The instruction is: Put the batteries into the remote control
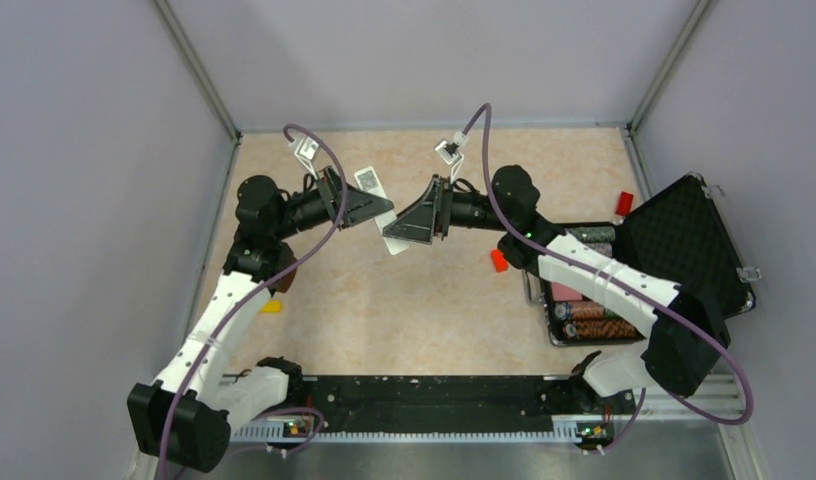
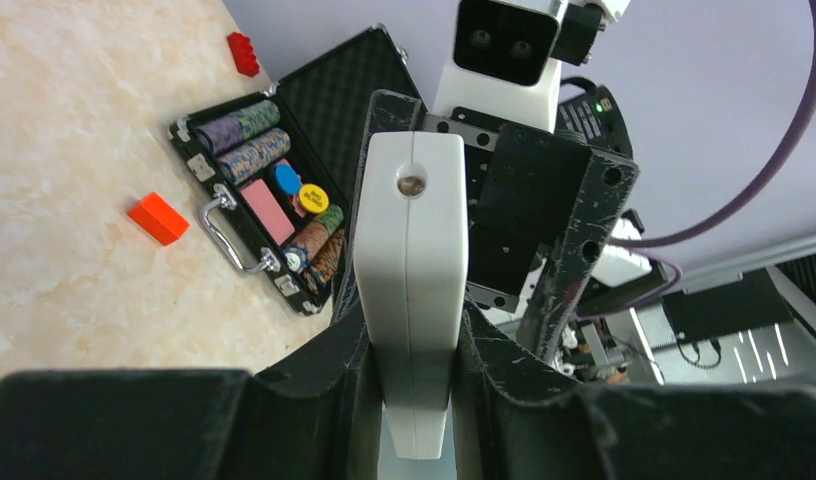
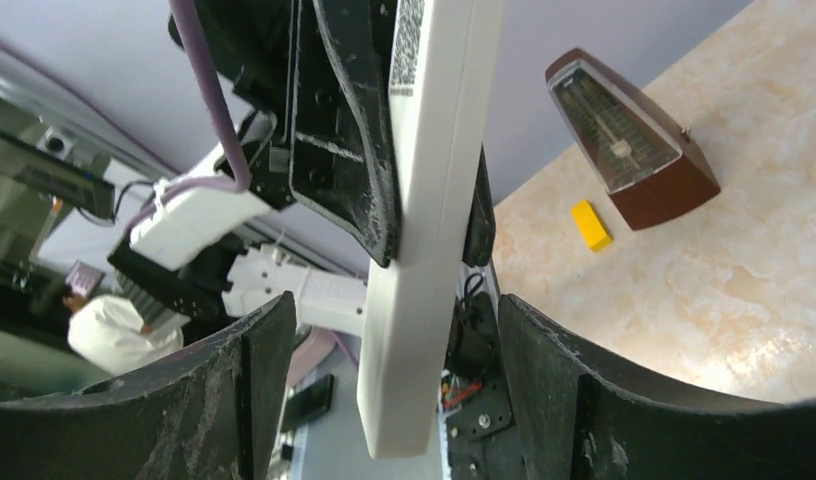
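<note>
Above the middle of the table (image 1: 434,310), toward its far edge, the left arm (image 1: 222,312) and right arm (image 1: 604,275) reach inward and meet, wrists level and facing each other. The remote control (image 1: 371,182) hangs clear of the table between them. It is judged to be a light, stiff plastic bar with smooth, slippery faces, best gripped across its broad faces near mid-length. The left hand (image 2: 412,335) is closed on it there, both fingers pressed to its faces. The right hand (image 3: 399,345) is spread open around the free end, with a gap on each side. No batteries can be made out.
</note>
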`<control>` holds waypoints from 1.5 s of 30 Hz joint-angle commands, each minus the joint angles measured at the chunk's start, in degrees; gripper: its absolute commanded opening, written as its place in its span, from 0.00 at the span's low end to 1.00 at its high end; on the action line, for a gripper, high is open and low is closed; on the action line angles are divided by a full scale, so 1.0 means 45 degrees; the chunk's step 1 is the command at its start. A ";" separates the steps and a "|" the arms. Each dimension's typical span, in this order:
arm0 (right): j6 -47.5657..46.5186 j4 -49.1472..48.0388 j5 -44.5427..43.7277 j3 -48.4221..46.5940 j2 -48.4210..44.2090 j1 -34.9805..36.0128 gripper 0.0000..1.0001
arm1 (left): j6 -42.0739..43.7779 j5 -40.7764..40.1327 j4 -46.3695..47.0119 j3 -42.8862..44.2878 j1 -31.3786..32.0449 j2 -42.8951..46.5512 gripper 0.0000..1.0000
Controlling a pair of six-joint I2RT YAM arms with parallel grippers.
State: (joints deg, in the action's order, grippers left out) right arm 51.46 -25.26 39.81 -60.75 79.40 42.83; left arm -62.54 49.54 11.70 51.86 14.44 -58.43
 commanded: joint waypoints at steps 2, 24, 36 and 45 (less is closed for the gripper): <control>-0.0876 0.0016 0.1648 -0.0443 0.0266 -0.0081 0.65 | 0.0607 0.1530 0.0634 0.0827 -0.0045 -0.0012 0.00; -0.2026 0.3945 -0.3128 0.0540 0.0284 -0.0455 0.06 | 0.5582 -0.6168 -0.8040 0.2295 -0.0083 0.0325 0.99; -0.5559 1.1868 -1.3520 -0.0238 0.1914 -0.0304 0.05 | 0.5962 -1.2747 -1.0059 0.1419 -0.0103 0.2199 0.99; -0.5916 1.4505 -1.7149 -0.1795 0.4561 0.0335 0.05 | 0.6257 -1.3073 -1.0238 0.1670 -0.0103 0.1958 0.99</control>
State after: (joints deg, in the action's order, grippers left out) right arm 26.65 34.61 -26.87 -64.07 97.34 42.41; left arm -35.90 -7.03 -34.94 58.26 13.98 -49.30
